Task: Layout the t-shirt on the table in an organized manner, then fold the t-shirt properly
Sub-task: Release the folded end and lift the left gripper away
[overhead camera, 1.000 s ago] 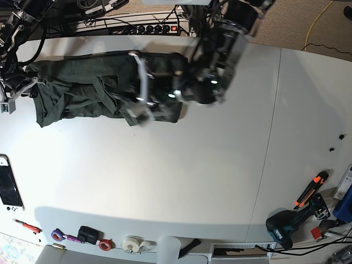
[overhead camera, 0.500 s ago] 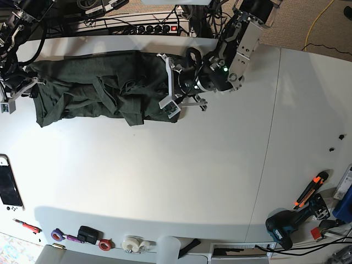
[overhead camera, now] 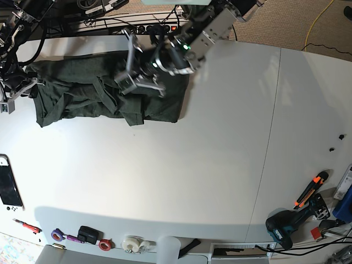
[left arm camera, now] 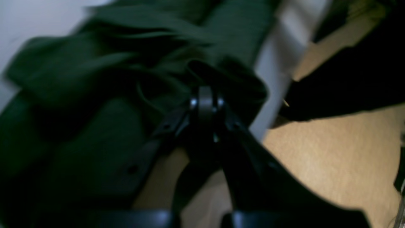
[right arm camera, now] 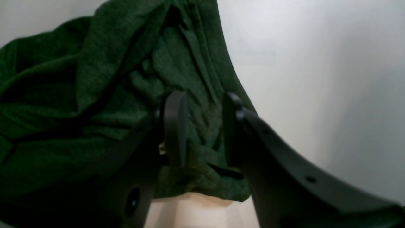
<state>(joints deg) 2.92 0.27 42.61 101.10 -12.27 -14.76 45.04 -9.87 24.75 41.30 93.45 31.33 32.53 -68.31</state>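
The dark green t-shirt (overhead camera: 77, 93) lies crumpled along the far left of the white table (overhead camera: 192, 176). My left gripper (overhead camera: 125, 74) hovers over the shirt's upper middle. In the blurred left wrist view its jaws (left arm camera: 205, 96) are pressed together above the folds of the t-shirt (left arm camera: 79, 95), and I see a fold of cloth pulled up with them. My right gripper (overhead camera: 16, 91) is at the shirt's left end. In the right wrist view its fingers (right arm camera: 202, 126) stand apart, with the t-shirt (right arm camera: 95, 79) showing behind the gap, beside bare table (right arm camera: 316, 79).
A power strip (overhead camera: 143, 27) and cables run behind the table's back edge. A game console (overhead camera: 10, 190) lies at the left edge. Tape rolls (overhead camera: 132, 243) line the front edge. A drill (overhead camera: 286, 225) and an orange-handled tool (overhead camera: 312, 190) sit at the front right.
My left arm swung from the shirt's right edge up and to the left, over the shirt's upper middle. The t-shirt's lifted part moved left with it; the right arm has not visibly moved.
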